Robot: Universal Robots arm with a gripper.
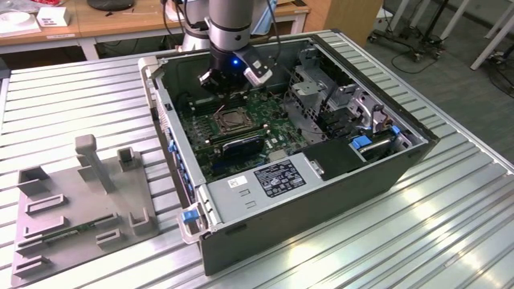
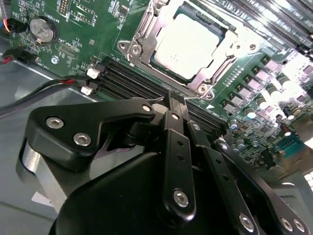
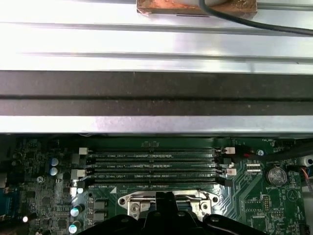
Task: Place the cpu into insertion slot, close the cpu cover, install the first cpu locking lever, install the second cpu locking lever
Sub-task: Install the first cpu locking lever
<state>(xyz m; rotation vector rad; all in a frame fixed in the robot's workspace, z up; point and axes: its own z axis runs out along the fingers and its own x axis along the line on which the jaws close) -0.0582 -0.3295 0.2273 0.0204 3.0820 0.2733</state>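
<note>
The cpu (image 2: 188, 39), with its silvery-grey top, lies in the insertion slot (image 1: 227, 120) on the green board inside the open computer case. The cpu cover (image 2: 138, 45) lies flat as a metal frame around the chip. My gripper (image 2: 172, 97) hangs just above the board beside the socket, over the black memory slots (image 3: 151, 166), with its black fingers (image 2: 177, 142) pressed together and nothing between them. In the first wrist view the gripper (image 3: 166, 197) hides the middle of the socket. In the exterior view the gripper (image 1: 228, 93) sits just behind the socket.
The case walls (image 1: 165, 114) ring the board closely. A metal drive cage (image 1: 321, 90) and a grey labelled box (image 1: 281, 177) crowd the exterior view's right and front. Red and black cables (image 2: 49, 85) run nearby. A grey fixture tray (image 1: 80, 211) lies on the table's left.
</note>
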